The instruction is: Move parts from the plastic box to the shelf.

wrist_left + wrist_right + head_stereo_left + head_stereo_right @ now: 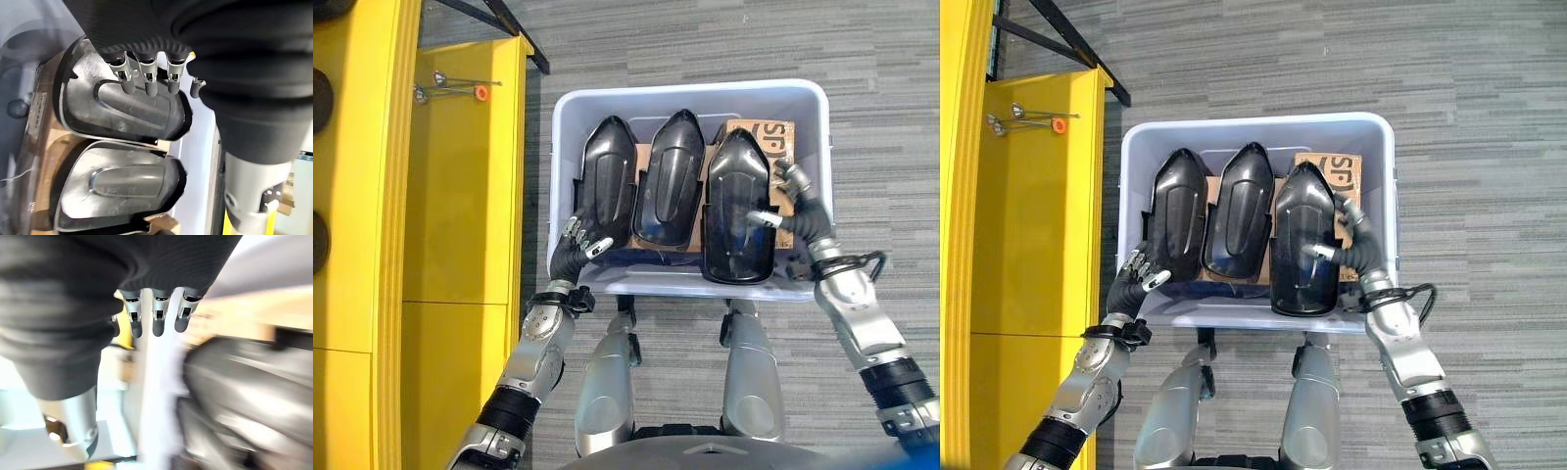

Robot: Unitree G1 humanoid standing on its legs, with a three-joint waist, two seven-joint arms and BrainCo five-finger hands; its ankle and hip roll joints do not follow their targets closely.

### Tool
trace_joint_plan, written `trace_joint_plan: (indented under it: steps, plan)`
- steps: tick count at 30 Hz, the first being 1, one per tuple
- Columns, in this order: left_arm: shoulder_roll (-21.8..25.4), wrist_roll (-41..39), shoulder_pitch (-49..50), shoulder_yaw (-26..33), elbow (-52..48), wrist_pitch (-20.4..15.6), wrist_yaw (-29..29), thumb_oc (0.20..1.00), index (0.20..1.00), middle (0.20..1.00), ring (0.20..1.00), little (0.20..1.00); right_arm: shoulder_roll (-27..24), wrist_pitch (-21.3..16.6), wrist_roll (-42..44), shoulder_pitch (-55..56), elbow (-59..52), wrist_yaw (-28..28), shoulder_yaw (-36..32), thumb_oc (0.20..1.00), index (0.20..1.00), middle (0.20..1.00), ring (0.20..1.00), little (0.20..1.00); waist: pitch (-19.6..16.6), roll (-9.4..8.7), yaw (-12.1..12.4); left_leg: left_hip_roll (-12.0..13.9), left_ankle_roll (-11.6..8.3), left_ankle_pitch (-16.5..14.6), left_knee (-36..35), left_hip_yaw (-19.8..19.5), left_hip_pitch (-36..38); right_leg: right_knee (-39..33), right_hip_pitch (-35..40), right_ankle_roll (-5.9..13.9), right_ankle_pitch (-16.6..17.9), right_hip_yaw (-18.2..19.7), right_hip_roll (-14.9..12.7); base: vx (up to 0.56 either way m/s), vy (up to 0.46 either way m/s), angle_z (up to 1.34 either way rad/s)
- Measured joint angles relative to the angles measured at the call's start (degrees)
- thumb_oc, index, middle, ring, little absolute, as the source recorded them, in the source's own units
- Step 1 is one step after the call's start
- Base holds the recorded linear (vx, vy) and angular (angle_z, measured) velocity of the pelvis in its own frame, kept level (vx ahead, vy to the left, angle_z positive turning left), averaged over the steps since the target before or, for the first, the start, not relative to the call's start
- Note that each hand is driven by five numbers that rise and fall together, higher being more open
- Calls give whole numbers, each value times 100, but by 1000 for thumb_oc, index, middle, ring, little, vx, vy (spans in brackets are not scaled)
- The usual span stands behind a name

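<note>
A pale plastic box (pixel 685 90) stands on the floor before me with three glossy black moulded parts side by side in it: left (pixel 610 176), middle (pixel 671 181) and right (pixel 736 201). My left hand (pixel 570 253) is at the box's near left corner, its fingers (pixel 149 83) straight just over the lower end of the left part (pixel 122 105). My right hand (pixel 803 217) is inside the box beside the right part's right edge, with the thumb reaching across that part's face and the fingers (pixel 156 318) straight along the edge. The yellow shelf (pixel 460 196) runs along the left.
A brown cardboard sheet (pixel 773 137) lies under and behind the parts. Two metal pins with an orange cap (pixel 460 91) rest on the shelf's far end. A dark frame leg (pixel 519 34) crosses the grey carpet at the back.
</note>
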Motion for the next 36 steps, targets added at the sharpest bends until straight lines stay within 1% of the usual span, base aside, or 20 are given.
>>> trace_joint_plan:
  steps: [5, 7, 10, 12, 15, 21, 24, 25, 31, 36]
  plan:
    - [0, 0, -18, -18, -11, 0, 1, 1000, 1000, 1000, 1000, 1000, 72, -74, 94, 157, 144, 6, 193, 1000, 1000, 1000, 1000, 1000, 0, -1, -26, 23, -6, -8, 1, 17, -27, 1, -37, -6, 7, 8, 24, 0, 0, 0]
    - [0, 0, -17, -24, -9, 1, 8, 1000, 1000, 1000, 1000, 1000, 175, -94, 297, 205, 384, -12, 232, 1000, 1000, 1000, 1000, 1000, 1, -2, -30, 23, -6, -8, 1, 20, -43, -2, -49, -12, 38, 9, 24, 0, 0, 0]
    - [0, 0, -22, -25, -9, 1, 40, 1000, 1000, 1000, 1000, 1000, 327, -96, 308, 243, 532, -92, 243, 1000, 1000, 1000, 1000, 1000, 1, -2, -44, 24, -6, -8, 2, 23, -43, -2, -49, -12, 39, 10, 26, 0, 0, 0]
    - [0, -1, -23, -24, -9, 1, 73, 1000, 1000, 1000, 1000, 1000, 424, -100, 309, 221, 592, -188, 238, 1000, 1000, 1000, 1000, 1000, 1, -2, -50, 25, -6, -8, 4, 28, -42, -2, -51, -12, 39, 14, 27, 0, 0, 0]
    - [0, -1, -19, -28, -6, 0, 101, 1000, 1000, 1000, 1000, 1000, 566, -151, 303, 61, 1112, -506, 202, 1000, 1000, 1000, 1000, 1000, 1, -2, -57, 16, -5, -9, 10, 31, -42, -3, -52, -11, 47, 37, 25, 0, 0, 0]
    - [0, -2, -8, -34, -4, -1, 122, 1000, 1000, 1000, 1000, 1000, 597, -159, 305, 11, 1426, -800, 156, 1000, 1000, 1000, 1000, 1000, 1, -1, -49, 16, -4, -9, 14, 45, -43, -27, -54, -18, 59, 48, 27, 0, 0, 0]
    - [0, -2, -9, -39, -4, -1, 137, 1000, 1000, 1000, 1000, 1000, 708, -159, 302, -9, 1434, -894, 109, 1000, 1000, 1000, 1000, 1000, 0, -1, -49, 15, -4, -9, 14, 66, -44, -56, -54, -13, 66, 65, 29, 3, 0, -2]
    - [0, -3, -8, -39, -4, -1, 176, 1000, 1000, 1000, 1000, 1000, 719, -159, 302, -12, 1434, -905, 109, 1000, 1000, 1000, 1000, 1000, 0, -1, -45, 13, -3, -10, 14, 73, -44, -66, -54, 10, 82, 75, 29, 0, 0, 0]
    - [0, -3, -3, -40, -3, -1, 235, 1000, 1000, 1000, 1000, 1000, 722, -142, 296, 11, 1678, -969, 116, 1000, 1000, 1000, 1000, 1000, 0, 0, -2, 6, -2, -10, 17, 83, -46, -80, -54, -10, 111, 81, 26, 0, 0, 0]
    - [2, -4, 3, -43, -3, -4, 235, 1000, 1000, 1000, 1000, 1000, 745, -108, 301, 5, 2142, -1030, 134, 1000, 1000, 1000, 1000, 1000, 0, 0, 32, 6, 6, -31, 99, 66, -125, -89, -83, -33, 126, 80, 18, 0, 0, 0]
